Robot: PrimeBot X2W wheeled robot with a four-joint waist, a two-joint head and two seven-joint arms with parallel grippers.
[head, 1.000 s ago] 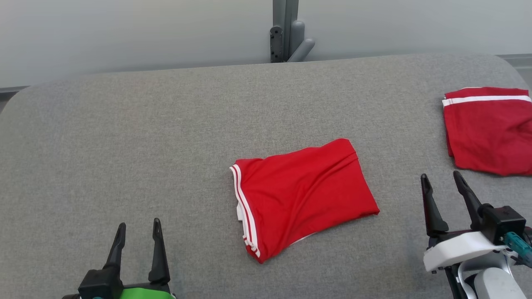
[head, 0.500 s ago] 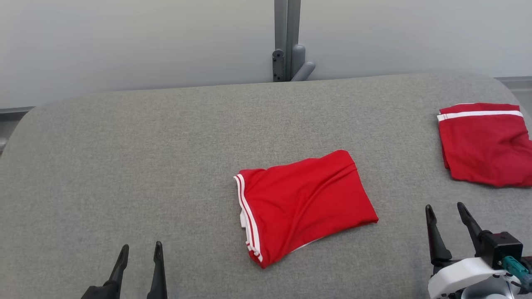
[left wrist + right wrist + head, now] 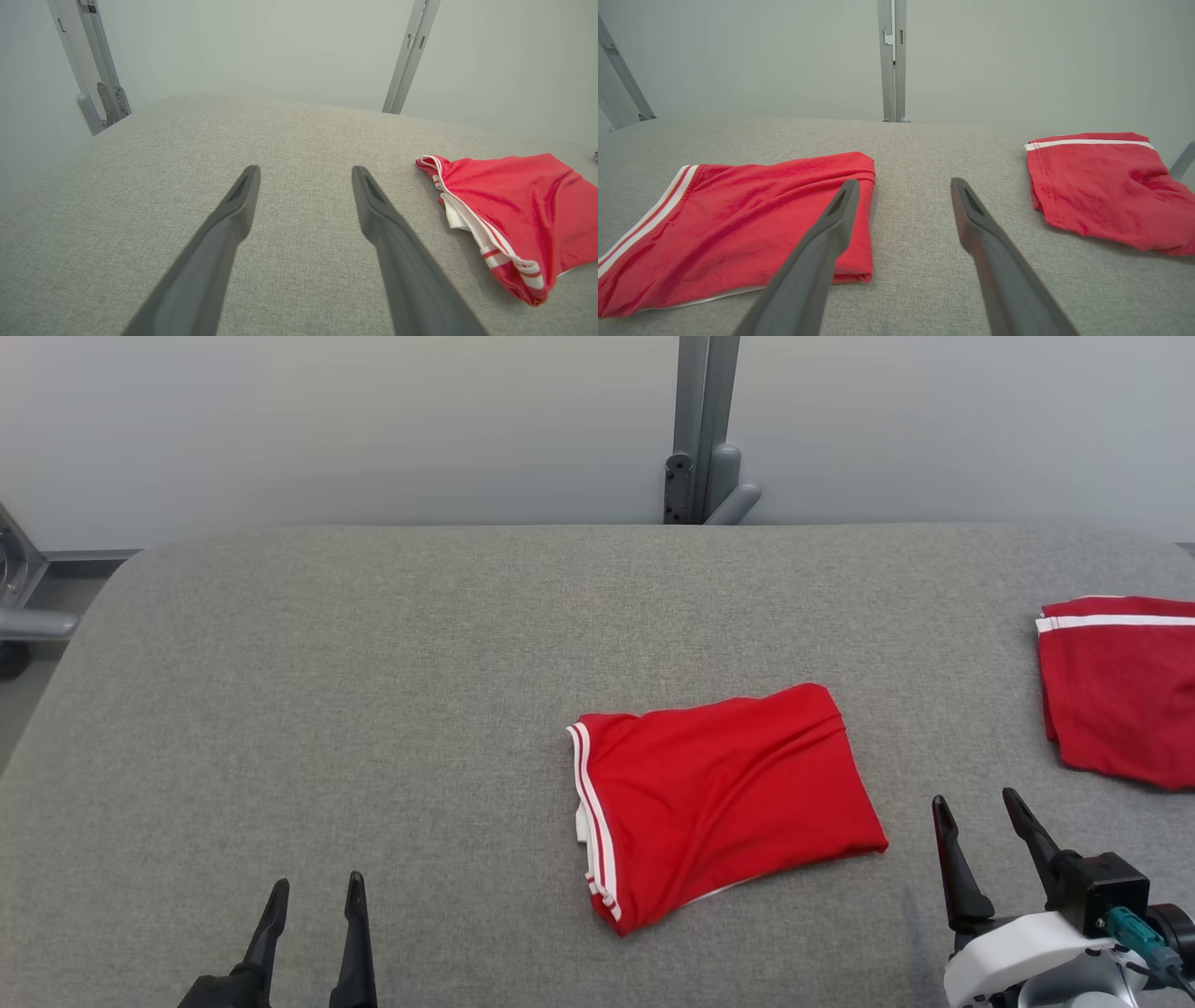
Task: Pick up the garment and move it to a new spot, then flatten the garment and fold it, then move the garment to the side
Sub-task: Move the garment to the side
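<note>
A folded red garment with white stripes [image 3: 724,798] lies flat near the middle of the grey padded table [image 3: 373,709]. In the left wrist view the garment [image 3: 514,210] sits off to the right; in the right wrist view the same garment [image 3: 738,224] lies to the left. My left gripper [image 3: 313,887] stands open at the lower left, well clear of the cloth. My right gripper [image 3: 976,803] is open at the lower right, just past the garment's right edge, touching nothing.
A second folded red garment with a white stripe [image 3: 1120,686] lies at the table's right edge, also seen as the second garment [image 3: 1101,186] in the right wrist view. A grey post with a bracket [image 3: 705,439] stands behind the table. Metal frame parts [image 3: 23,607] show at far left.
The head camera has turned and tilted, shifting the whole scene rightward and down in the picture. Both grippers have stayed at about the same height. The garments lie as before.
</note>
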